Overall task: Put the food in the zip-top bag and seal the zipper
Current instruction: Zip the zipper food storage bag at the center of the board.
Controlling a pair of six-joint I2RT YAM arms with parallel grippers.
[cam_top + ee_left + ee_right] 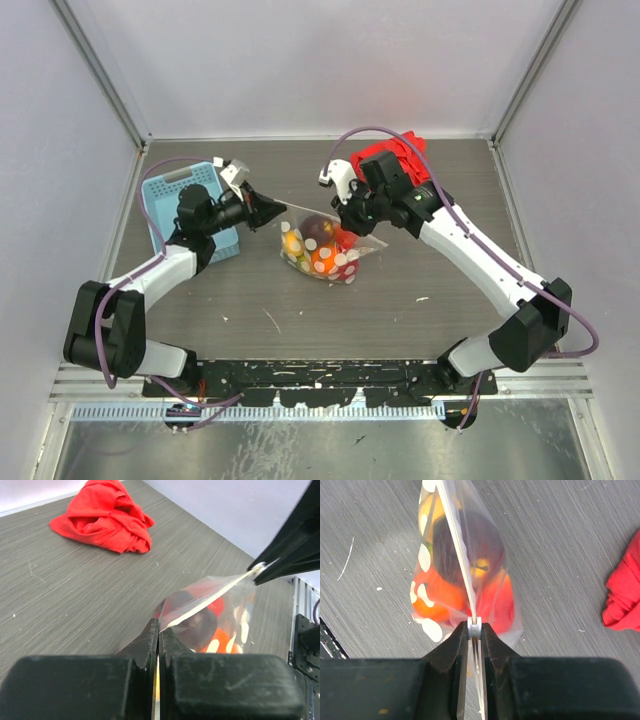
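1. The food [322,258] is seen already inside the zip-top bag [330,262]; orange, red, yellow and dark purple rounds are bunched at its bottom; the filling is judged done and the sealing is the step in hand.
2. The bag is strung between the two arms over the middle of the counter [430,290]; whether its bottom rests on the surface or hangs just clear cannot be told.
3. The zipper [210,599] is drawn out as one straight pale line from one end effector to the other; whether it is pressed shut along its whole run cannot be judged from here.
4. For a clean seal, the strip should be held taut and level; one end is best anchored while the other pinch is run along the line with light, even pressure; a slack strip or a twist would probably leave a gap, and the weight of the fruit could pull it open.
5. The left end effector [272,212] is fully closed; the bag's top edge is pinched flat at its tips.
6. The right end effector [475,628] is narrowed to a slim gap; a small white piece partway along the strip is clamped there; possibly a slider.
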